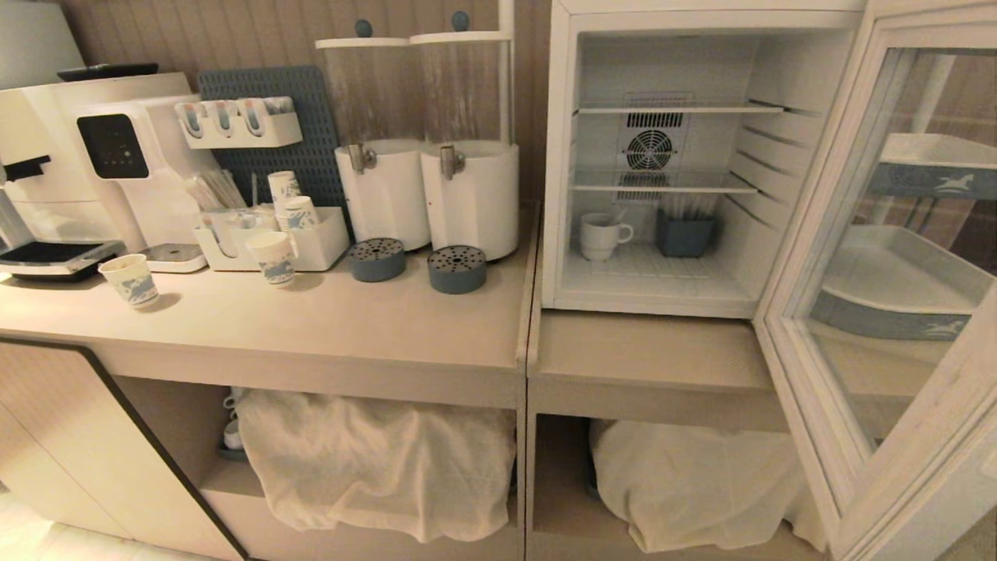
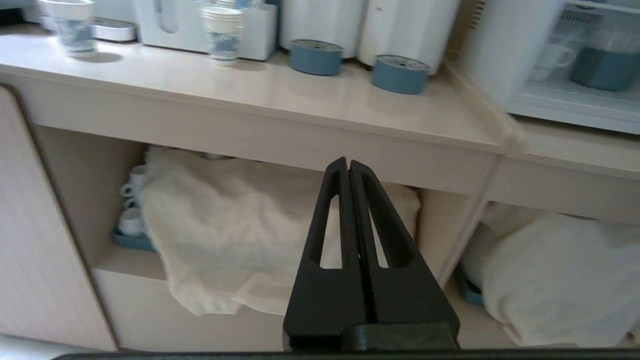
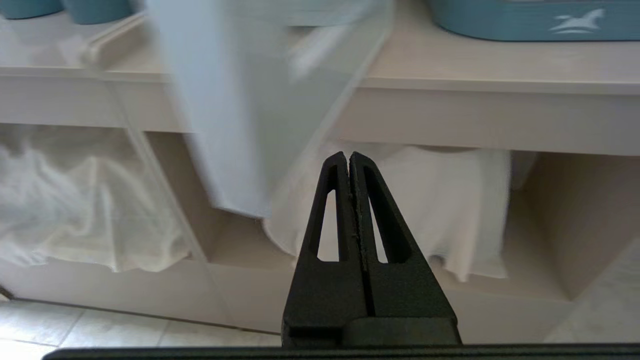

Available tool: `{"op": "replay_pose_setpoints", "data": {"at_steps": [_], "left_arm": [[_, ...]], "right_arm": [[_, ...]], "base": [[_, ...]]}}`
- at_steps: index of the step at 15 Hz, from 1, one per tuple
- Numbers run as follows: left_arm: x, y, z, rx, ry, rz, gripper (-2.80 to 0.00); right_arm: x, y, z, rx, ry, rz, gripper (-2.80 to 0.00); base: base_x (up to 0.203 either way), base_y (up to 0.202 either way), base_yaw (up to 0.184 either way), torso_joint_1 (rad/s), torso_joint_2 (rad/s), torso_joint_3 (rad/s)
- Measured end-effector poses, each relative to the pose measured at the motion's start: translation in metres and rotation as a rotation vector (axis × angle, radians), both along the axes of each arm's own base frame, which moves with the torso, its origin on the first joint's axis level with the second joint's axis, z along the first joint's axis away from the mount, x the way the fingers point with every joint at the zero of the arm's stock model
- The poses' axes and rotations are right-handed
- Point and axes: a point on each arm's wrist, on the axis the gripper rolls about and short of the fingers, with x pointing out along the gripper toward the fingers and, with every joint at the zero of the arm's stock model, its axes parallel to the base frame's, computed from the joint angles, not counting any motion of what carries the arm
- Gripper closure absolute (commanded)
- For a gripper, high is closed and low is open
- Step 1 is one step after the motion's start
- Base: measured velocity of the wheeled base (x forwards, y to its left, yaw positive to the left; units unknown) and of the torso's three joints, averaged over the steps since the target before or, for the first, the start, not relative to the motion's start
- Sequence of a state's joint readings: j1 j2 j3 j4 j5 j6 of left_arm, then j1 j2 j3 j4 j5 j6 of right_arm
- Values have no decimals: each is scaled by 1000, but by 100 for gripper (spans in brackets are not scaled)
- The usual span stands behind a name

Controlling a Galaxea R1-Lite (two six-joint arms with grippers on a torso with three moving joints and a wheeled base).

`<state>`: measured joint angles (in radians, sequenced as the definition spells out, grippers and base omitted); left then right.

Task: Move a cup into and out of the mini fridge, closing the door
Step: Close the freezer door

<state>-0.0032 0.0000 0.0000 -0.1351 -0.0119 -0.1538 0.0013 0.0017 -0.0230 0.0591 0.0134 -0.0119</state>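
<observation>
One squat white cup (image 1: 602, 236), loop handle rightward.

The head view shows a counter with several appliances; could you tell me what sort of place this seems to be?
Most likely a self-serve drinks corner, as in an office pantry or café. A coffee machine stands beside paper cups, two drink dispensers stand on the counter, and an open mini fridge holds a cup.

left gripper (image 2: 349, 165) fingers together, right gripper (image 3: 348, 157) likewise
</observation>
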Motion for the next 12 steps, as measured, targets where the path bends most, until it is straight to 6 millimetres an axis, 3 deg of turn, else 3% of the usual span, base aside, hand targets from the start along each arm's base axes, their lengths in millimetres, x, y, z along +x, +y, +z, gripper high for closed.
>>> {"op": "replay_pose_setpoints", "data": {"at_steps": [7,12], "left_arm": [[0,0,0,-1,0,0,0],[0,0,0,-1,0,-1,0]], "right_arm": [[0,0,0,0,0,0,0],[0,0,0,2,-1,-3,0]], "base": [[0,-187,-1,3,3,2],[0,-21,1,-2,0,0]]}}
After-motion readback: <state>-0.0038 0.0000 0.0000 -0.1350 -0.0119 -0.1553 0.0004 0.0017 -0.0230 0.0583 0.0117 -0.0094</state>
